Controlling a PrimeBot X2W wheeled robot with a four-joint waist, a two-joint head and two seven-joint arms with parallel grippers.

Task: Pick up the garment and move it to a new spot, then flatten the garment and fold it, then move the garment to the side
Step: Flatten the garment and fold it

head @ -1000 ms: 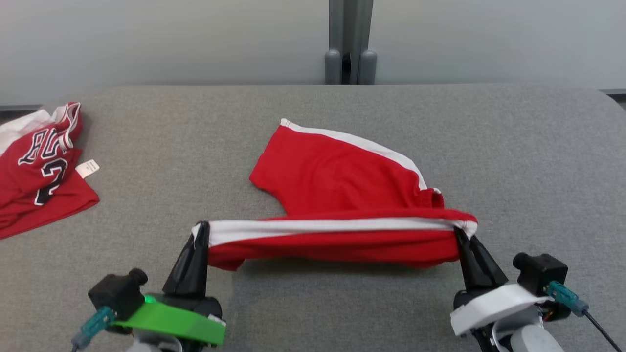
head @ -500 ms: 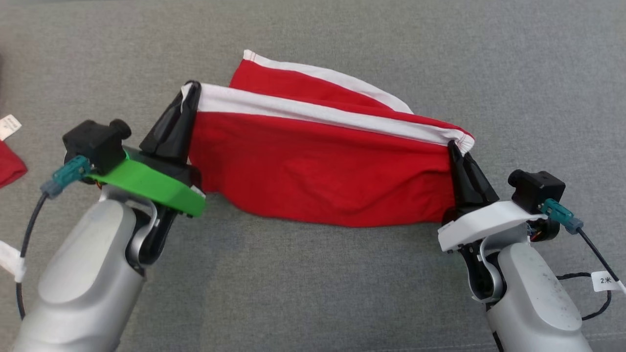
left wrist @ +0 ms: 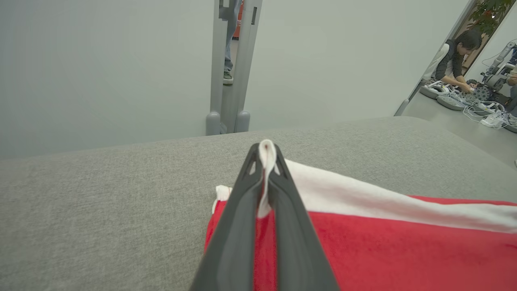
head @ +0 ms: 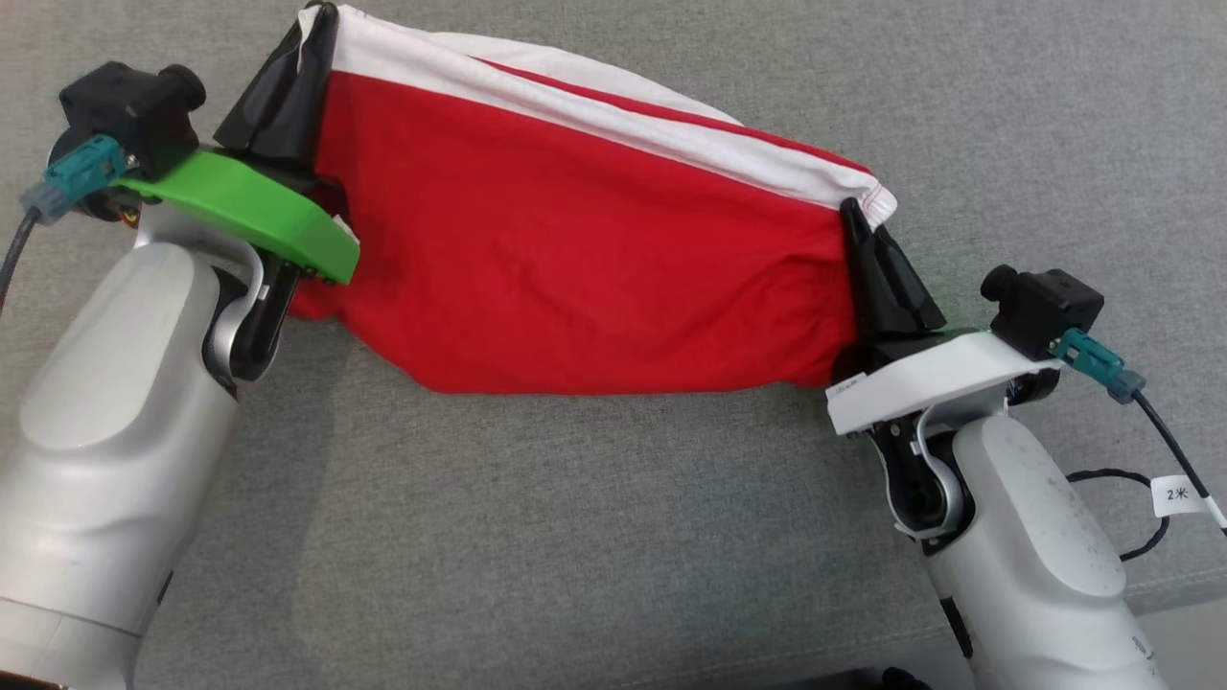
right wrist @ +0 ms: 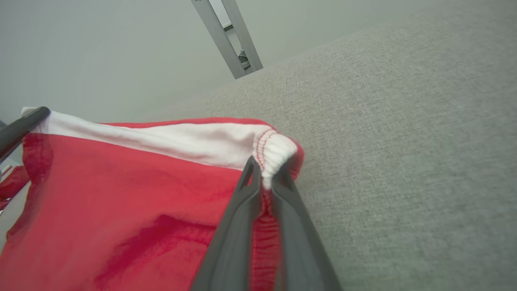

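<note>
Nearest us, the grey worktop [head: 594,537] runs under everything. Just above it, our left hand [head: 319,14] is clamped on the white-banded corner of the red garment [head: 575,240]. Our right hand [head: 851,209] is pinched on the gathered, stitched corner at the other end. Between them the garment hangs as a doubled red sheet, white band on top and lower edge sagging toward the worktop; whether it touches we cannot tell. Farther off, the left wrist view shows a grey post [left wrist: 247,60] against the pale wall [left wrist: 101,60], and a person [left wrist: 452,60] crouched on the floor beyond. We judge the fold to be under way. The pick-up looks done, but we have yet to lay the fold down, smooth it and move the garment aside.
</note>
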